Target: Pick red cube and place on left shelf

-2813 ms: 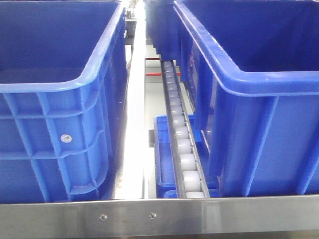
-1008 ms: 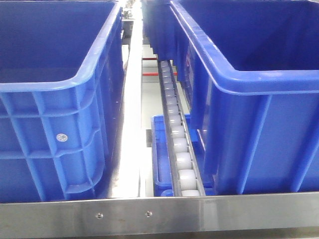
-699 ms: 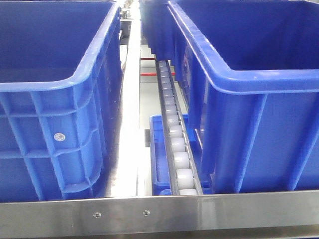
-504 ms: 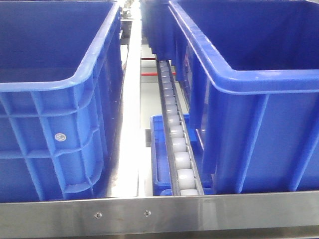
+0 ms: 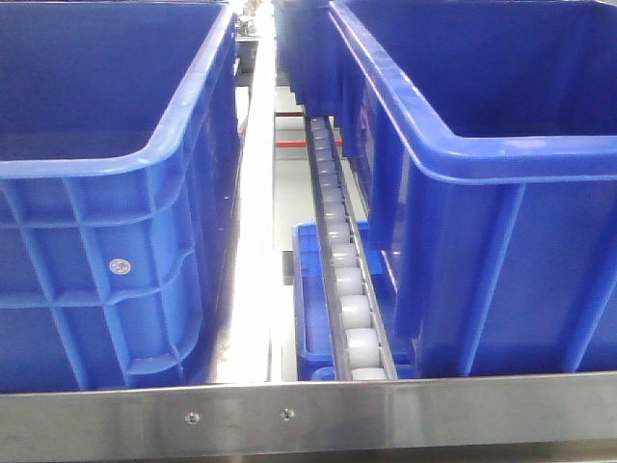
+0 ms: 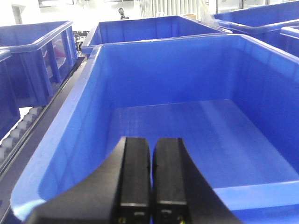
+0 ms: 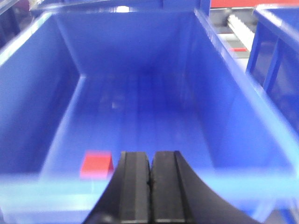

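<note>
- Only from the right wrist view is the red cube (image 7: 96,164) seen, lying on the floor of a blue crate (image 7: 233,93), near its front wall and just left of the right hand (image 7: 150,186), whose fingers are pressed together on nothing.
- From the left wrist view, the left hand (image 6: 152,186) is seen likewise closed and empty, above a second crate (image 6: 261,79) with nothing visible inside.
- From the front view, two large crates are counted side by side, with one white roller track (image 5: 339,260) between them; neither hand is seen.
</note>
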